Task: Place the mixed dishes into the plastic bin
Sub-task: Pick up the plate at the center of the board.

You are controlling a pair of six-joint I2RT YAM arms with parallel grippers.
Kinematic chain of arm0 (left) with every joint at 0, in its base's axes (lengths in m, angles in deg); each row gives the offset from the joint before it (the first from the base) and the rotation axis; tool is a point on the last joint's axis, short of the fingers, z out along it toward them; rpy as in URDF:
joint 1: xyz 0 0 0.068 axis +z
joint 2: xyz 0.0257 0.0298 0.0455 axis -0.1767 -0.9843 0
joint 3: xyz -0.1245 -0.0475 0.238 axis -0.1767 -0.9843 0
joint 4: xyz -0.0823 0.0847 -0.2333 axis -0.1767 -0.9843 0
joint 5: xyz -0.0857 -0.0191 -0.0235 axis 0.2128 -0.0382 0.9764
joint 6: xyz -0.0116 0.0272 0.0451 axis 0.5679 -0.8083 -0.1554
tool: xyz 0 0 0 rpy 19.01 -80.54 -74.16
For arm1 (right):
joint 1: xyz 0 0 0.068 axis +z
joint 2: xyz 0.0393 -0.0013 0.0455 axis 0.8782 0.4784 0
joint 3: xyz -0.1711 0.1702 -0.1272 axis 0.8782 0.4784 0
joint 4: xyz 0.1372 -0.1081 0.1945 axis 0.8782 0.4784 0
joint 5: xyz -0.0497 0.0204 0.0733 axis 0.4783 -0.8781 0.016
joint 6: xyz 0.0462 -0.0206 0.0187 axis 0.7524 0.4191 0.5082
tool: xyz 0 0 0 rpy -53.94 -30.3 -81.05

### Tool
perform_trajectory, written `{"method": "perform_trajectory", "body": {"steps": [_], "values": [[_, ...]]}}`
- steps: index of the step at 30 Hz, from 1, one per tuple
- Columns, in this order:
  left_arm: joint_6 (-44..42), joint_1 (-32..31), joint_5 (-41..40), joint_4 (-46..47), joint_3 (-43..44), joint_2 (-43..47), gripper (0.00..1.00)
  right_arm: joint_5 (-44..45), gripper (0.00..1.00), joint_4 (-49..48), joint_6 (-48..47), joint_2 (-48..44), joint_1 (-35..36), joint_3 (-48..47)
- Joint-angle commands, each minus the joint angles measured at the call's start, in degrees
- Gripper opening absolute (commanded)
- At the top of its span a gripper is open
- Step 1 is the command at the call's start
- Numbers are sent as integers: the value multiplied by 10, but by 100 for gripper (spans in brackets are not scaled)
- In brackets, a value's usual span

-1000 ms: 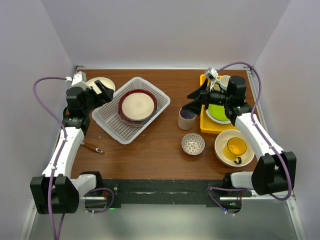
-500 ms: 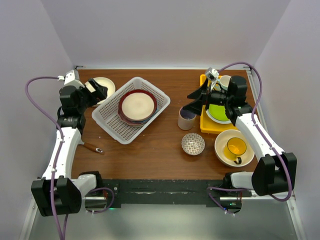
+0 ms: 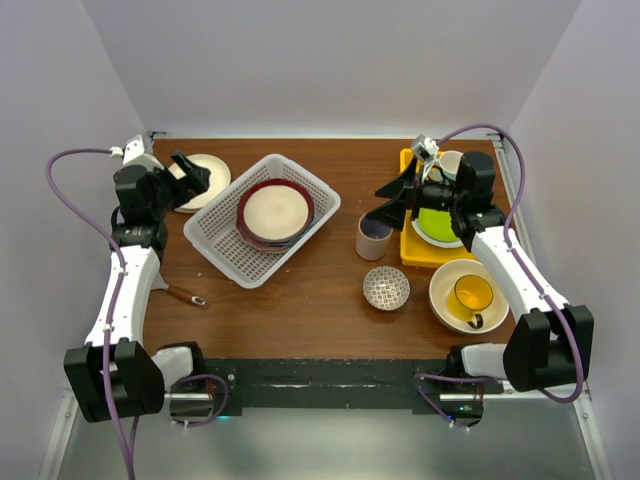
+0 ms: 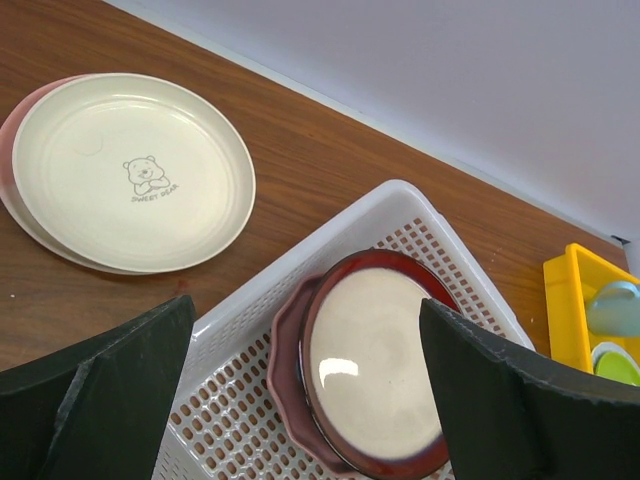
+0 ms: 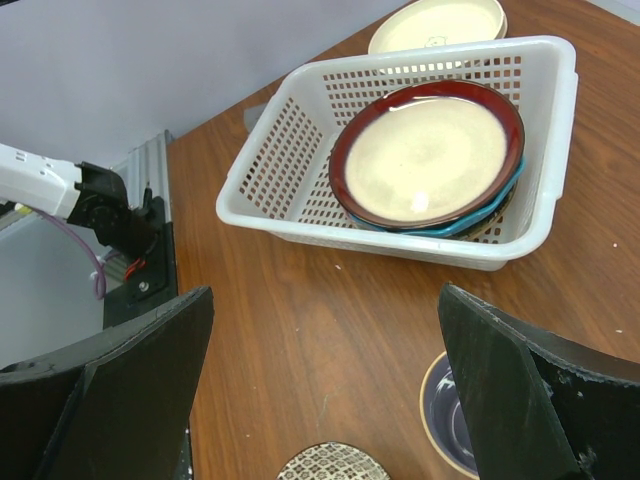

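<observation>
The white plastic bin (image 3: 228, 245) lies left of centre and holds a stack of plates (image 3: 275, 212), a red-rimmed cream one on top (image 4: 375, 350). A cream plate with a bear print (image 4: 130, 170) rests on a pink plate (image 4: 8, 125) at the far left. My left gripper (image 3: 190, 170) hangs open above their near edge, beside the bin's corner. My right gripper (image 3: 388, 203) is open and empty above the beige mug (image 3: 374, 237). The patterned bowl (image 3: 386, 288) and a large cream bowl (image 3: 445, 300) holding a yellow mug (image 3: 472, 295) sit at the near right.
A yellow tray (image 3: 425, 252) at the far right carries a green plate (image 3: 435, 222) and more crockery under the right arm. A wooden-handled utensil (image 3: 185, 295) lies near the left arm. White walls close in three sides.
My left arm has shifted slightly left and towards the back, its open gripper still near the bin's corner and the cream plate. The right arm has not moved.
</observation>
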Motion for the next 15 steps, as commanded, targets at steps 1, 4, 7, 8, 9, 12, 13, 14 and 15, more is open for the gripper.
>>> {"method": "perform_trajectory", "body": {"steps": [1, 4, 7, 8, 9, 12, 13, 14, 15], "values": [[11, 15, 7, 32, 29, -13, 100, -14, 98, -12, -7, -18, -6, -2], [17, 25, 12, 37, 31, -24, 100, -14, 98, -12, -7, -18, -5, -2], [28, 38, 20, 59, 31, -41, 100, -15, 98, -12, -8, -18, -6, -3], [36, 42, 26, 62, 32, -47, 100, -15, 98, -12, -7, -17, -6, -3], [39, 51, 28, 69, 33, -60, 100, -16, 98, -12, -7, -18, -7, -3], [56, 68, 44, 84, 35, -89, 100, -16, 98, -12, -6, -19, -6, -3], [62, 72, 44, 88, 34, -96, 100, -16, 98, -12, -6, -19, -6, -3], [63, 74, 47, 92, 33, -109, 100, -16, 98, -11, -6, -20, -7, -3], [65, 79, 47, 98, 33, -116, 100, -17, 98, -12, -6, -19, -7, -3]]}}
